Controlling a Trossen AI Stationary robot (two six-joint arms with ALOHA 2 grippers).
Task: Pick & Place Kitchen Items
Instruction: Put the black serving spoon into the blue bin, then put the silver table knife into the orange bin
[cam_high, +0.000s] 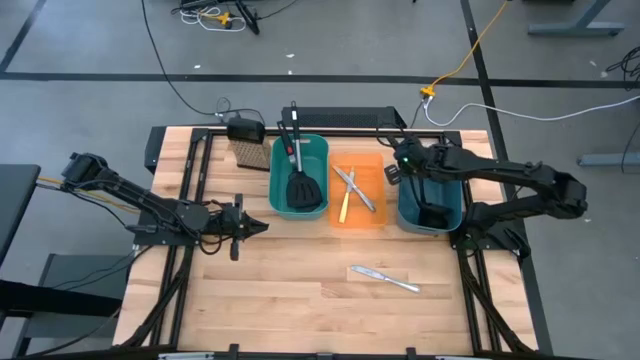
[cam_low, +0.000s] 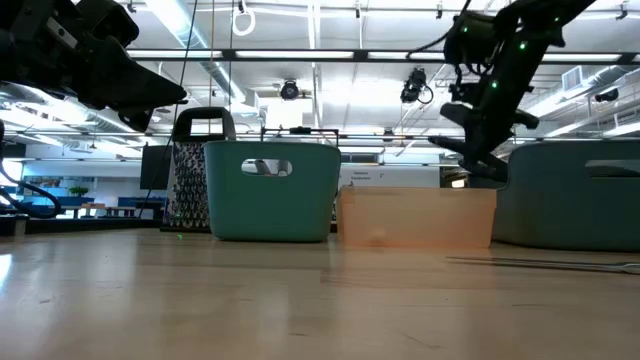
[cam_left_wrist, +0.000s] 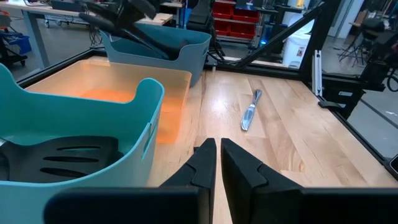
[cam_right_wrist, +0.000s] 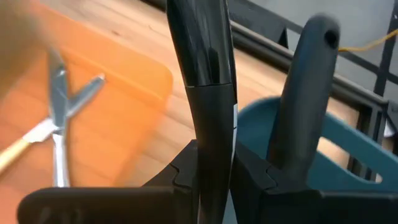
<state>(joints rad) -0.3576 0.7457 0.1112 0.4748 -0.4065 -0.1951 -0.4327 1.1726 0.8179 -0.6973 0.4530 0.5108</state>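
My right gripper (cam_high: 414, 178) is over the right teal bin (cam_high: 452, 205), part open around a black ladle (cam_high: 432, 212); in the low view (cam_low: 486, 168) it hangs just above that bin's rim. A second black handle (cam_right_wrist: 308, 93) stands beside it in the same bin. My left gripper (cam_high: 252, 226) is shut and empty, high over the table left of the left teal bin (cam_high: 276, 180), which holds a black slotted spatula (cam_high: 303, 188). The orange bin (cam_high: 378, 222) holds a silver knife (cam_high: 356, 186) and a yellow-handled knife (cam_high: 342, 208). One silver knife (cam_high: 385, 279) lies flat on the table. My right gripper has the ladle's black handle (cam_right_wrist: 210, 118) between its two fingers (cam_right_wrist: 183, 171). The handle runs on past the fingertips. The ladle's lower end goes down into the right teal bin; the bin wall hides whether it rests there.
A tan grater with a black top (cam_high: 248, 150) stands at the far edge, left of the left teal bin. The three bins sit in a row along the table's far side. Bare wood lies along the near half of the table around the loose knife (cam_left_wrist: 250, 111).
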